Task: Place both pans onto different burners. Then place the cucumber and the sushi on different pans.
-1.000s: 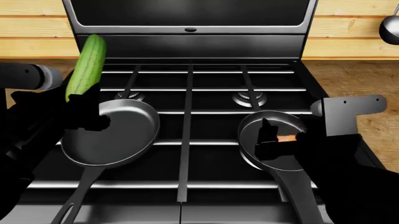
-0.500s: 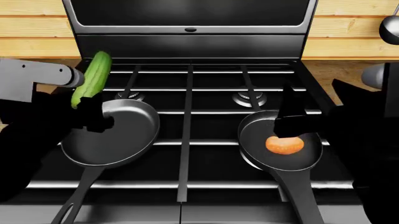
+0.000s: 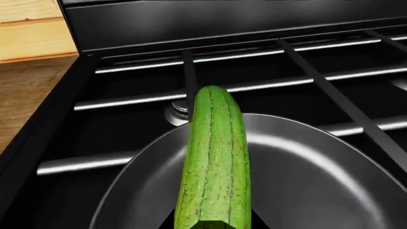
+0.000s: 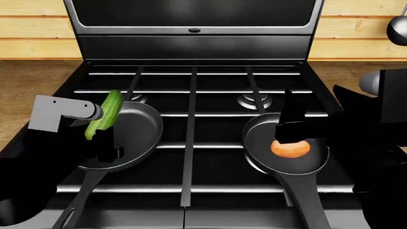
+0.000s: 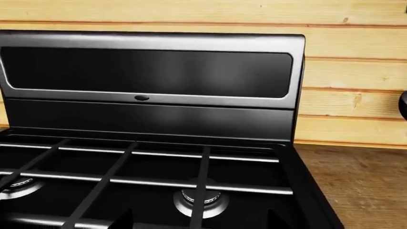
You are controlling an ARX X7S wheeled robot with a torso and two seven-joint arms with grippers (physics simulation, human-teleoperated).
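Much of both arms reads as black silhouette against the black stove (image 4: 190,157), so the fingers are hard to separate from the grates. The left end effector (image 4: 100,136) is clamped on the cucumber (image 4: 105,114), which sticks up tilted over the left edge of the left pan (image 4: 137,131); in the left wrist view the cucumber (image 3: 213,162) fills the centre, its near end cut off at the frame edge, and the dark fingertips just show on both sides of it. That pan's near-left side and part of its handle are hidden behind the arm.

The right end effector (image 4: 292,126) hangs above the far rim of the right pan (image 4: 311,160); its fingers merge into one dark shape and I cannot tell whether they are apart or together. The sushi (image 4: 290,148) lies in this pan, only its orange top visible. The pan's handle runs off the bottom of the head view.

Both pans cover the front burners. The two rear burners (image 4: 254,100) sit bare, the left one (image 4: 135,98) half hidden by the pan rim. A steel ladle (image 4: 399,26) is cut off at the right edge. No writing or brand marks can be read anywhere on the stove's back panel (image 5: 152,71).
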